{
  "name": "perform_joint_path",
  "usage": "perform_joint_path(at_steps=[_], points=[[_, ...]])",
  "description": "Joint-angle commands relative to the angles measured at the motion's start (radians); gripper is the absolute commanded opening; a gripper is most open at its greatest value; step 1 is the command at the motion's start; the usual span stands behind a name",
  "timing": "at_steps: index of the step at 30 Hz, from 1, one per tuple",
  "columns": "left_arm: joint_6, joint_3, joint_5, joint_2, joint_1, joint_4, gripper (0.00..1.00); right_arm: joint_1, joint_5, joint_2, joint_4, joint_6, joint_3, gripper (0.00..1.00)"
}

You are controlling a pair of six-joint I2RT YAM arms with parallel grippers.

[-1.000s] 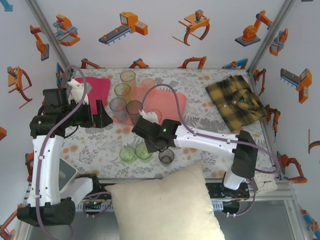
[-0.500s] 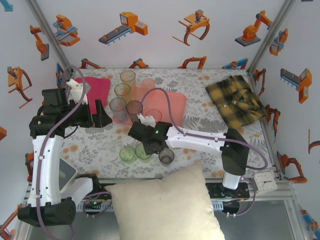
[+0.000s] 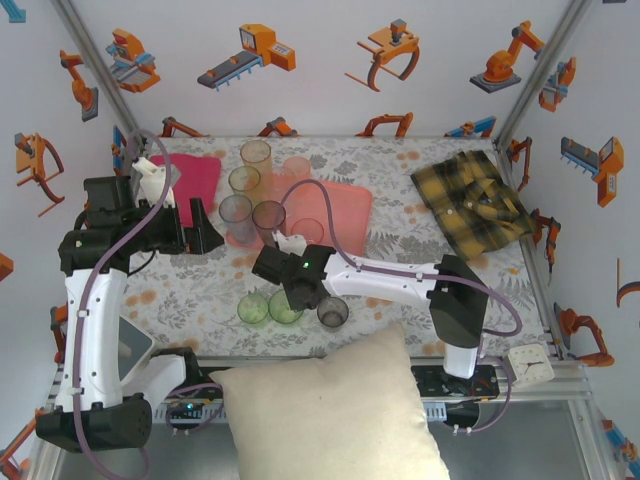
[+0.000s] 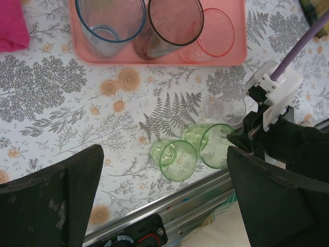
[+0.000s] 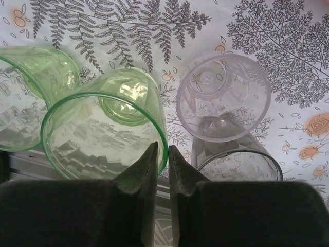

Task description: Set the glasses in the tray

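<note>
Two green tumblers (image 3: 253, 308) (image 3: 285, 306) and a smoky grey one (image 3: 333, 313) stand near the table's front edge. My right gripper (image 3: 292, 298) is down at the right-hand green tumbler (image 5: 103, 139). Its fingers (image 5: 162, 149) are closing on that tumbler's rim, one inside and one outside. A pale purple tumbler (image 5: 223, 98) and a grey rim (image 5: 239, 162) sit just to its right. The salmon-pink tray (image 3: 345, 205) holds blue (image 4: 110, 20), smoky (image 4: 172, 25) and pink (image 4: 213, 33) tumblers, with more behind. My left gripper (image 4: 164, 200) hangs open and holds nothing, left of the tray.
A magenta folded cloth (image 3: 195, 180) lies at the back left. A yellow plaid shirt (image 3: 472, 205) is at the back right. A cream pillow (image 3: 330, 410) overhangs the front rail. The tray's right half (image 3: 350, 195) is mostly bare.
My right gripper has come down onto the green tumbler's rim. The left arm has stayed put.
</note>
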Motion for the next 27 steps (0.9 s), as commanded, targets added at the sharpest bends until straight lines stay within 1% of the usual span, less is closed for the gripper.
perform_joint_path(at_steps=[1, 5, 15, 27], points=[[-0.014, -0.007, 0.021, 0.002, 0.006, 0.013, 0.97, 0.003, 0.023, 0.023, -0.033, 0.017, 0.037, 0.15], [-0.013, -0.008, 0.023, 0.000, 0.006, 0.013, 0.97, 0.003, 0.027, 0.025, -0.032, 0.018, 0.040, 0.10], [-0.013, -0.007, 0.021, -0.005, 0.008, 0.014, 0.97, 0.002, 0.030, -0.001, -0.032, 0.016, 0.054, 0.03], [-0.018, -0.001, 0.023, -0.012, 0.011, 0.014, 0.97, -0.004, 0.026, -0.077, -0.054, 0.003, 0.049, 0.01]])
